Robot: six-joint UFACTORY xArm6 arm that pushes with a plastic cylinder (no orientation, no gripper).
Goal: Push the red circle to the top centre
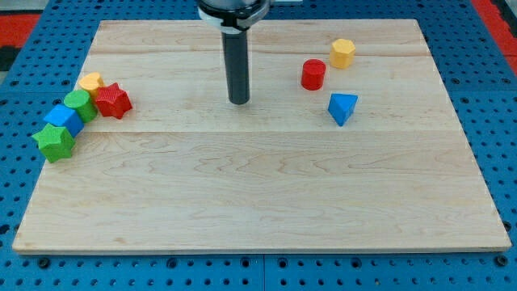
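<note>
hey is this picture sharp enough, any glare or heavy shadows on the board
Camera view: sharp throughout, evenly lit, no glare on the wooden board; only soft, short shadows beside my tip, the red circle and the blue triangle.

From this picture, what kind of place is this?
Probably a robot test bench in a lab: a wooden board lies on a blue perforated base, with small coloured blocks like the red circle, and my tip above it.

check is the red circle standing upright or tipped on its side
Upright: the red circle shows its round flat face on top, standing apart from my tip.
</note>
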